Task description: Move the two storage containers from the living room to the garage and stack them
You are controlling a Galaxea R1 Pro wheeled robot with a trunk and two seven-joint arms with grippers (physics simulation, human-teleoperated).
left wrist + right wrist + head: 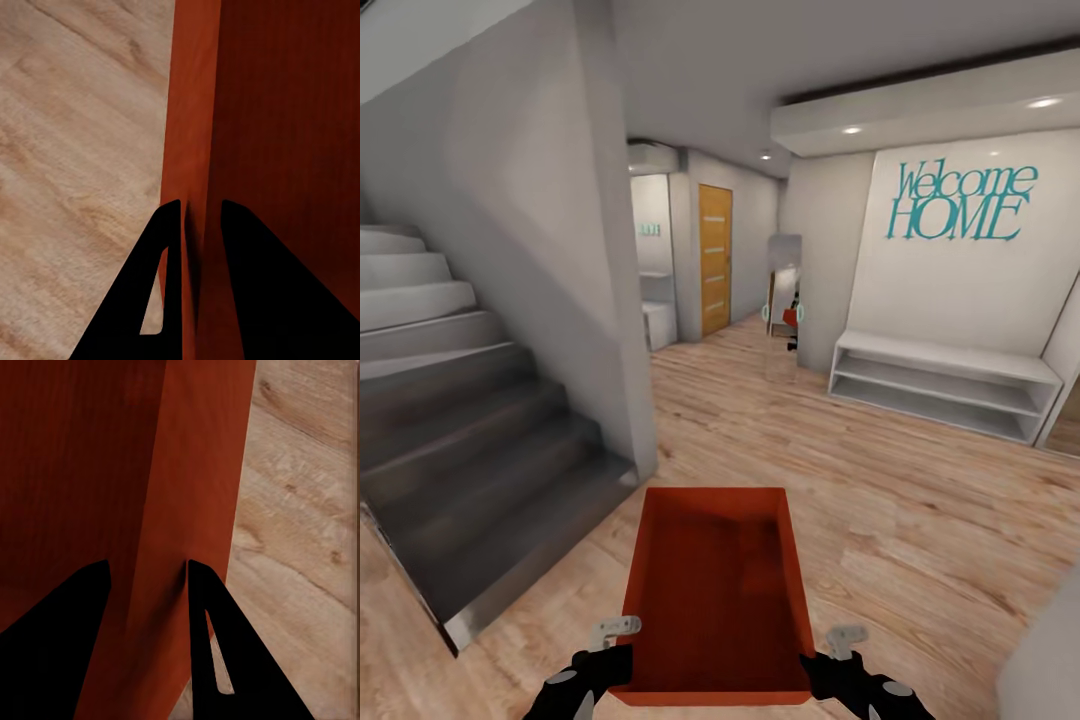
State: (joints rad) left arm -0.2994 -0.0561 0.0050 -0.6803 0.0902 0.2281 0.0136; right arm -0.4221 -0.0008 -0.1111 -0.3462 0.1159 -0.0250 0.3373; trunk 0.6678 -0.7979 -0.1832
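An orange-red storage container (715, 590) is being carried low at the six o'clock position of the head view, its open top facing up and its long axis pointing toward twelve o'clock. It is being held by both arms at its near corners: the left gripper (618, 640) is being pressed onto the left wall at about seven o'clock, and the right gripper (838, 645) onto the right wall at about five o'clock. In the left wrist view the left gripper (201, 217) is being kept narrow, its two dark fingers (166, 247) straddling the container (247, 112) wall, one inside and one outside. The same is being shown in the right wrist view, where the right gripper (148, 574) is being closed on the container (187, 457) wall, with light wood plank floor (300, 525) passing beneath. That plank floor (920, 520) is being seen across the hallway ahead. A grey staircase (450, 400) is being passed at nine o'clock, a white low shelf unit (945, 385) is standing at two o'clock under teal "Welcome HOME" lettering (958, 200), and an orange-brown door (715, 258) is being faced at twelve o'clock. A tall mirror (possibly reflecting the robot, though the detail is too small to be sure) (783, 290) is leaning just right of that door.
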